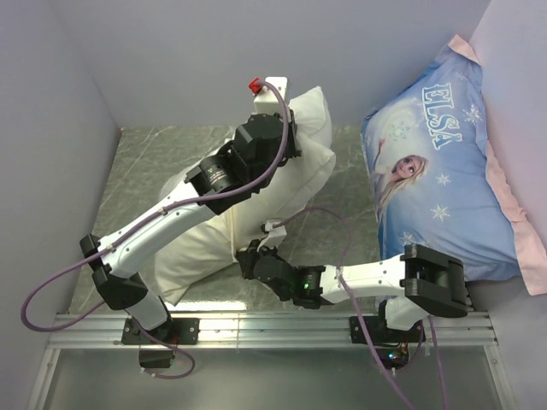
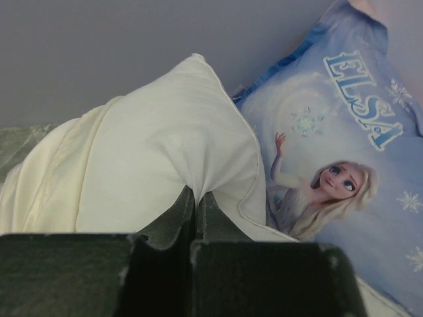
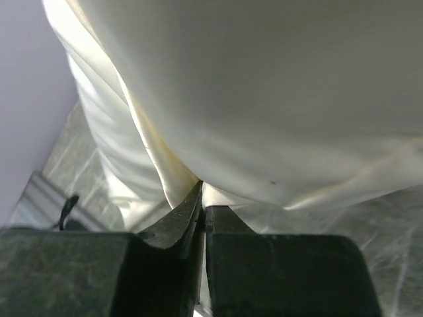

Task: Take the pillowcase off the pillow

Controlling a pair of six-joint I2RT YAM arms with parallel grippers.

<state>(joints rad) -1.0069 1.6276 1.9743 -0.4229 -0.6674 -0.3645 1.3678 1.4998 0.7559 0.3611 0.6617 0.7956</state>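
Note:
The white pillow [image 1: 314,128] lies at an angle in the middle of the table, its far corner raised. The cream pillowcase [image 1: 188,248] covers its near left part. My left gripper [image 1: 284,135] is at the far end, shut on a pinch of the whiter, piped pillow fabric [image 2: 172,125]. Cream case folds [image 2: 46,178] lie to its left, and the jaws meet at the pinch [image 2: 196,193]. My right gripper [image 1: 249,256] is at the near edge, shut [image 3: 202,188] on a cream fold of pillowcase [image 3: 125,158] under the white bulge [image 3: 277,86].
A blue ELSA-print pillow [image 1: 444,171] with a pink edge leans against the right wall, close to the white pillow's far corner [image 2: 344,152]. Grey walls close in the left, back and right. A metal rail [image 1: 273,325] runs along the near edge of the marbled tabletop [image 1: 154,162].

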